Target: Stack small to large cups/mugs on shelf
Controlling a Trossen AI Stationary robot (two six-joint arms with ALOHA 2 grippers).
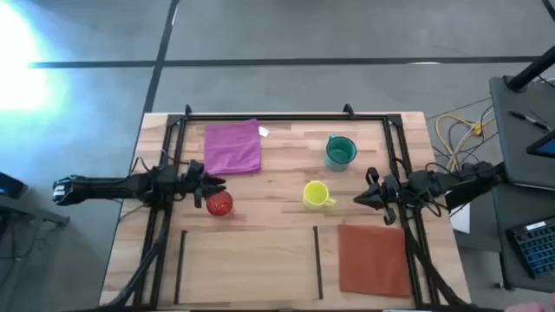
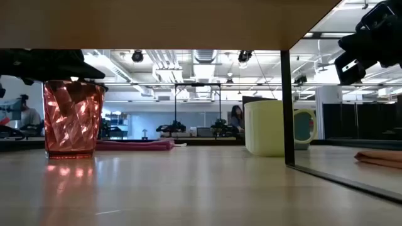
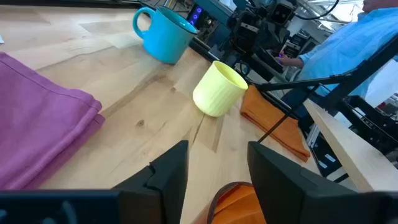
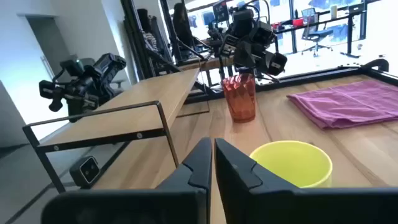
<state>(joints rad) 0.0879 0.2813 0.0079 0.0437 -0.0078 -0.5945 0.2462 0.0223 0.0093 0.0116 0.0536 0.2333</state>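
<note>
The teal mug (image 1: 340, 151) sits far back on the table, the yellow mug (image 1: 316, 194) mid-table, both outside the shelf (image 1: 250, 264); the red-orange cup (image 1: 218, 203) stands beneath the left gripper (image 1: 211, 190), fingers apart. The right gripper (image 1: 364, 198), fingers together, waits beside the yellow mug; an off-centre closing could tip the cup.

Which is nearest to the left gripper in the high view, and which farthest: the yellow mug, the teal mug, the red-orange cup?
1. The red-orange cup, right at the left gripper.
2. The yellow mug, mid-table.
3. The teal mug, toward the table's far right.
</note>
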